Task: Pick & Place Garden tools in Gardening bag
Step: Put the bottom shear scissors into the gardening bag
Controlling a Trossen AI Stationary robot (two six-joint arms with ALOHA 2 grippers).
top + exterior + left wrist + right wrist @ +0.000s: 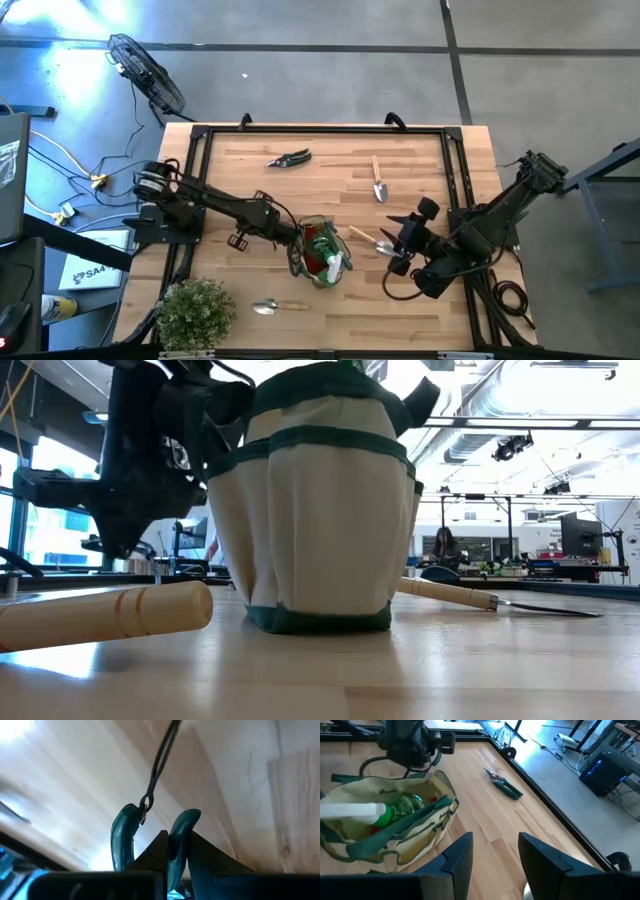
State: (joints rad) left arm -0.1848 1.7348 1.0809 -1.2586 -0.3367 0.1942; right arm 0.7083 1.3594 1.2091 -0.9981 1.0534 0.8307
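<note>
Wooden table (420, 300) | gardening bag (318, 252) near left claw (285, 232), pinched together | right claw (392, 245) spread, nearby

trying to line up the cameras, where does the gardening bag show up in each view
High view: the gardening bag sits low and centre on the table, to the right of the left gripper.
Low view: it fills the middle, close up.
Left wrist view: no bag body to be made out, only wood, the arm's own fingers and a green thing with a dark loop.
Right wrist view: at the left, open, green-and-white piece inside.
Shared landmark: the left arm beside the bag.
</note>
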